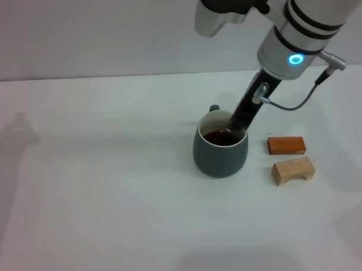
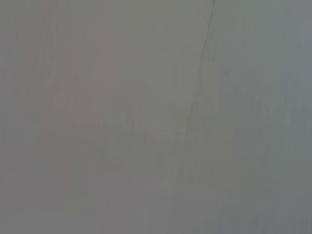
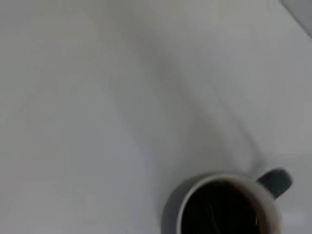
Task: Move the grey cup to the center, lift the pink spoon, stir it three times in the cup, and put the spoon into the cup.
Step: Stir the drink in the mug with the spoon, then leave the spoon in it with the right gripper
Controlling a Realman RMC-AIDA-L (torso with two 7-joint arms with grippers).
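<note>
the right gripper point(image 1: 233, 130) dips into the grey cup point(image 1: 221, 155), jaws' state unclear.

The left wrist view showed only a plain, flat grey surface point(image 2: 122, 126) filling the whole picture, with one thin dark line point(image 2: 200, 83) running down it from the top edge and fading away lower down, and no gripper or cup showed.

One rounded dark blue-grey ceramic mug point(image 1: 221, 155), one orange rectangular block point(image 1: 286, 145), one light wooden arch-cut block point(image 1: 293, 170); approx. 3 objs total.
</note>
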